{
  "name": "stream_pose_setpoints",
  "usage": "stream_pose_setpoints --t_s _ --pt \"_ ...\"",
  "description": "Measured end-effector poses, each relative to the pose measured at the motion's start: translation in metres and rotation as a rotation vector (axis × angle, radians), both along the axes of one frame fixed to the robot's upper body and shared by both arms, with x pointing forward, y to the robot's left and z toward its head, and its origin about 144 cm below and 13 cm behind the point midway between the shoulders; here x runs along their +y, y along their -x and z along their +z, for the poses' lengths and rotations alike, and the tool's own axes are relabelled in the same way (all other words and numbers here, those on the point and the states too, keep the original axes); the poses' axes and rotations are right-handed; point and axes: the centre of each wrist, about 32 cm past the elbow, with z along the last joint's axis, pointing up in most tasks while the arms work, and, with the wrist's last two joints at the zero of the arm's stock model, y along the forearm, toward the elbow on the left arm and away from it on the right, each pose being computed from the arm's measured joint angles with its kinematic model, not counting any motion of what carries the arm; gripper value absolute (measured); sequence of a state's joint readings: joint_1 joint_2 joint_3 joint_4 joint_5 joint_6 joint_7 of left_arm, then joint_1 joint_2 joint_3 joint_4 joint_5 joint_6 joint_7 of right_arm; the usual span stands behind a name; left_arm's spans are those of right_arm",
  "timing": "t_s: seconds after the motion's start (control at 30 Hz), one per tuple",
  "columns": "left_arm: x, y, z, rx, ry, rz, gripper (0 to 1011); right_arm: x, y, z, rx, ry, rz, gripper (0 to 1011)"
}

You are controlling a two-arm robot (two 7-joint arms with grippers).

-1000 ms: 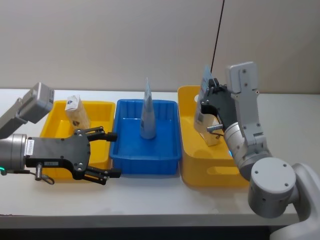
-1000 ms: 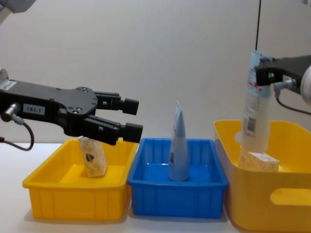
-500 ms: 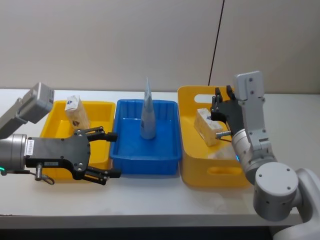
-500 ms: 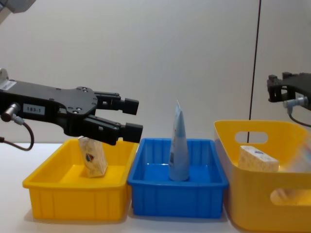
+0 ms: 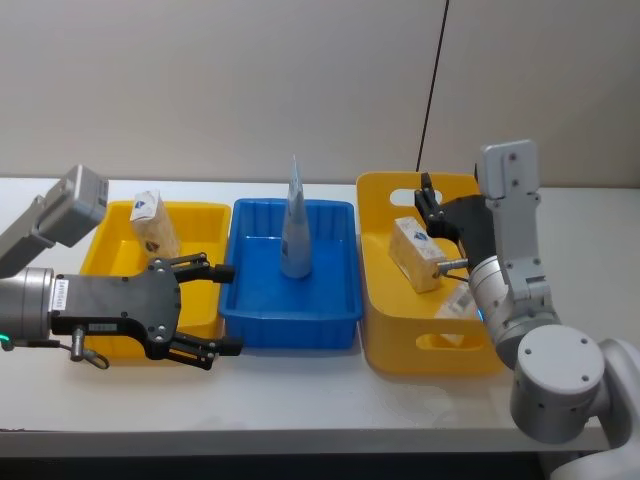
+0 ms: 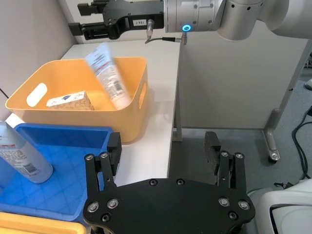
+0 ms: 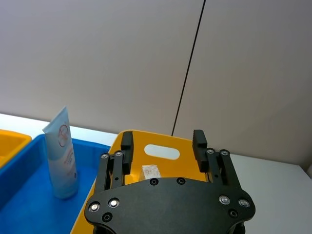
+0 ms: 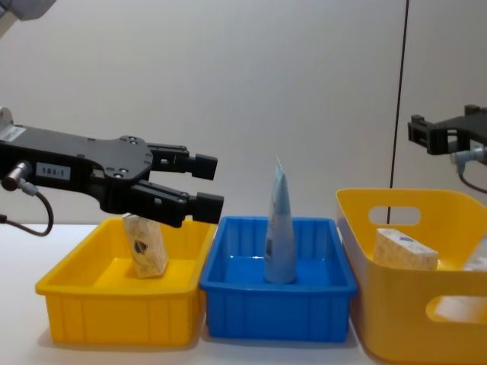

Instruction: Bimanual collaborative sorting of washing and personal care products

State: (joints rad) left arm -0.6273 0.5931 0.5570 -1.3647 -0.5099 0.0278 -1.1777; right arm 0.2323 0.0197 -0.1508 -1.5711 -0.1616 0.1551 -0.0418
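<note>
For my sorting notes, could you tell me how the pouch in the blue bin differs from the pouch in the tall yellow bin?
The pouch in the blue bin stands upright, point up, near the middle of the blue bin. The pouch in the tall yellow bin lies tilted against that bin's wall, beside the cream block pack in the tall yellow bin. The first is alone in its bin; the second shares its bin. Both are pale blue-white pouches, and no gripper holds either.

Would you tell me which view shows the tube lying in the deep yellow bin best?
The left wrist view: the tube leans whole against the deep yellow bin wall. Head view shows a sliver behind the right arm; chest view, just its end.
</note>
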Motion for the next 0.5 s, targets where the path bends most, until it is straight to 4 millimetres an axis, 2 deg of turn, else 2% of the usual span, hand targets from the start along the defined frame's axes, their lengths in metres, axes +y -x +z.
stream_pose_setpoints --t_s 0.2,0.4,0.5 --pt "0.0 0.0 0.0 0.0 0.0 0.0 1001 0.002 0.006 0.007 -0.013 -0.02 0.024 880" --pt "0.0 0.0 0.0 0.0 0.0 0.0 1001 0.002 0.012 0.012 -0.007 -0.033 0.059 1002" --pt "0.0 0.0 0.0 0.0 0.0 0.0 1001 0.003 0.017 0.014 0.006 -0.034 0.084 1000"
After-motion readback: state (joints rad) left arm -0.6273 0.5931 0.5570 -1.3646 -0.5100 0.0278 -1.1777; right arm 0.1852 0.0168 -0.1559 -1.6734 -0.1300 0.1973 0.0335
